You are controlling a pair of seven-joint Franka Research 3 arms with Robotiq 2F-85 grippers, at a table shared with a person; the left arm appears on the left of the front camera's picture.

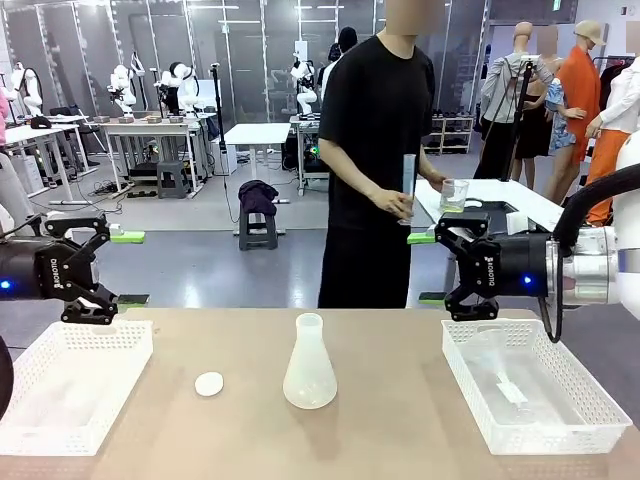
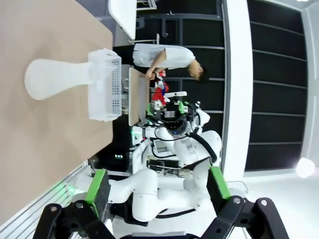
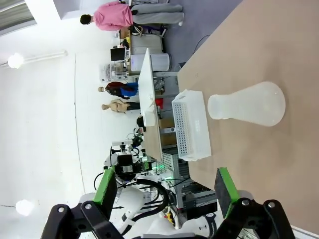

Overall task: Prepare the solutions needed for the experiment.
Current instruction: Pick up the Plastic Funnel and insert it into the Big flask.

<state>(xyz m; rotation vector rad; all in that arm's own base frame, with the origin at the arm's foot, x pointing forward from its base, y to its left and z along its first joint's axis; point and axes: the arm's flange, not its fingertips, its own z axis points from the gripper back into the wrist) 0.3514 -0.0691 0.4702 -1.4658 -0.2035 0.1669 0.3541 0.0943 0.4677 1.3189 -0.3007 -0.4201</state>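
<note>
The left gripper [image 1: 100, 266] and the right gripper [image 1: 452, 270] both stand wide open in the air, well apart from the flask [image 1: 310, 365].

Bright, even ceiling light; faint soft shadow beside the translucent white conical flask [image 1: 309, 365]; wrist views warp at their edges.

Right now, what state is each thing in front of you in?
Left gripper: open, empty.
Right gripper: open, empty.
Flask: upright on the table, apparently empty.
White disc: flat on the table.
Beaker: upright, a little pale liquid inside.
Cylinder: held upright in the person's hand.
</note>
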